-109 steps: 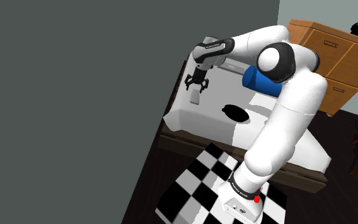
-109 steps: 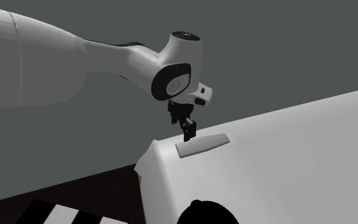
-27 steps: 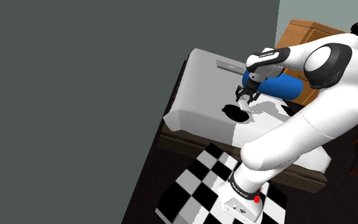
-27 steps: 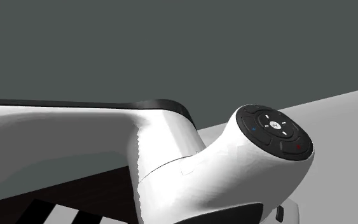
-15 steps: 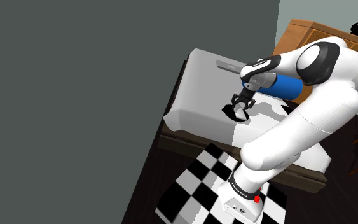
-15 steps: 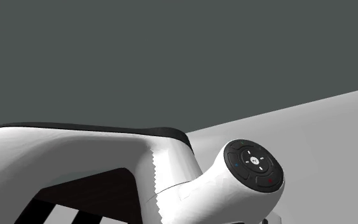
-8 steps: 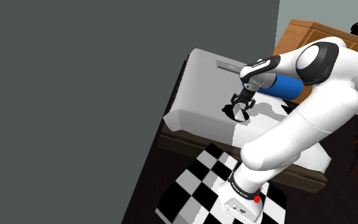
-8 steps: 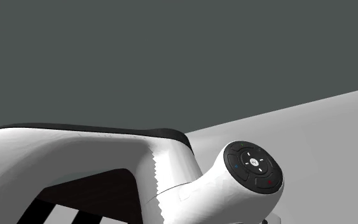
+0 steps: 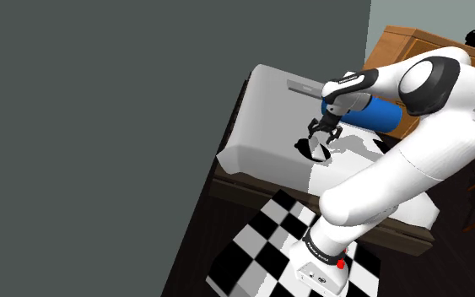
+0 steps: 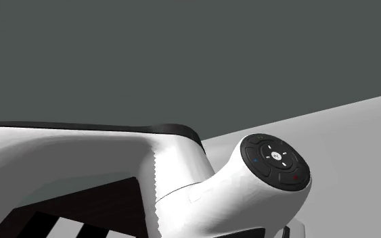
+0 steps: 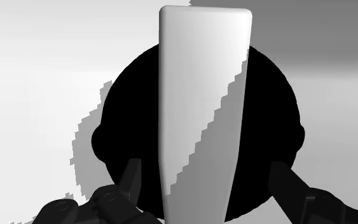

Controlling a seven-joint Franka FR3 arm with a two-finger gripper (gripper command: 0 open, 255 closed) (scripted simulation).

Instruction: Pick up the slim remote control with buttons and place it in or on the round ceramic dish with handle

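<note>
A slim white remote [image 11: 199, 89] lies across a round black dish [image 11: 266, 121], overhanging its rim at the far side. My gripper [image 11: 203, 181] hangs just above it, open, with the fingers [image 11: 131, 181] on either side of the remote and not touching it. In the shoulder view the gripper [image 9: 319, 140] points down over the black dish [image 9: 304, 147] on the white table [image 9: 261, 126]. In the second exterior view the white arm's wrist with its black cap [image 10: 276, 159] stands close to the camera and hides the dish.
A blue cylinder [image 9: 380, 112] lies on the table behind the arm. A small grey flat object [image 9: 303, 86] rests near the table's far edge. A wooden dresser [image 9: 434, 72] stands beyond. A dark grey wall [image 9: 100, 126] borders the shoulder view's left; checkered floor [image 9: 261, 240] lies below.
Within the last second the fingers have opened and let go of the remote, which now rests on the dish. The hand has risen slightly.
</note>
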